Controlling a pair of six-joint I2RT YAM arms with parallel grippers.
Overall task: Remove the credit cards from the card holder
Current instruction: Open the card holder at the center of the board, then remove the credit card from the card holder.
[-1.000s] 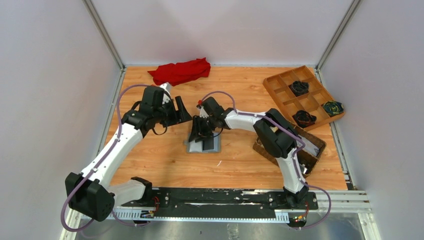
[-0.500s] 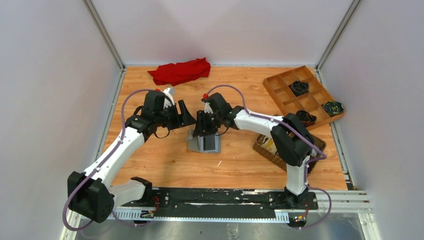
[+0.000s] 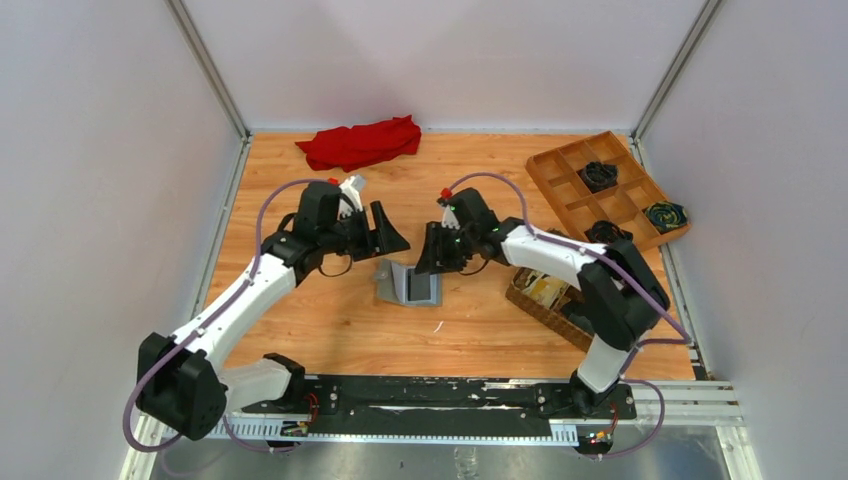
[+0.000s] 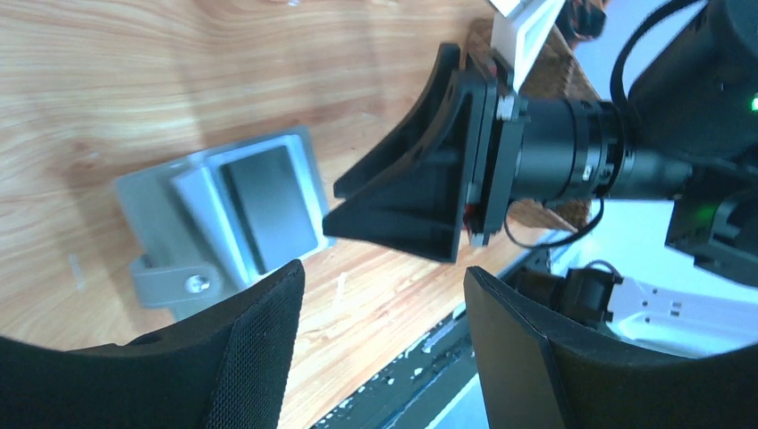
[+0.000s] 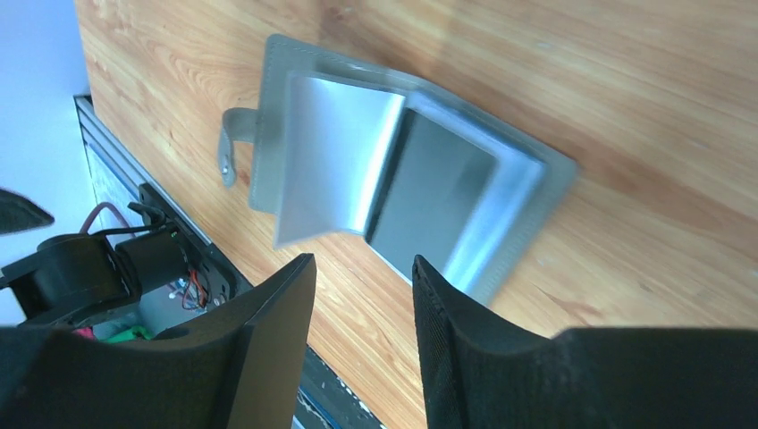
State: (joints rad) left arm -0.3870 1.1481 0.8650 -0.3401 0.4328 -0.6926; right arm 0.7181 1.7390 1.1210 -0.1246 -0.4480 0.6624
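Observation:
The card holder (image 3: 410, 285) is a grey bifold wallet lying open on the wooden table between the two arms, one leaf curled upward. It also shows in the left wrist view as the card holder (image 4: 223, 214) and in the right wrist view as the card holder (image 5: 393, 179), with a snap tab at its edge. No credit cards show in its slots. Small tan and pale flat pieces (image 3: 545, 290) lie in the woven basket and may be the cards. My left gripper (image 3: 392, 238) (image 4: 383, 277) hovers open just behind the holder. My right gripper (image 3: 432, 255) (image 5: 362, 264) is open and empty beside it.
A brown woven basket (image 3: 530, 305) sits under the right arm's elbow. A wooden divided tray (image 3: 560, 165) with dark bundles stands at the back right. A red cloth (image 3: 360, 142) lies at the back. Grey walls close in both sides.
My right gripper has lifted off the card holder and pulled back to the right. The left gripper has slid right toward it. One leaf of the holder now stands up.

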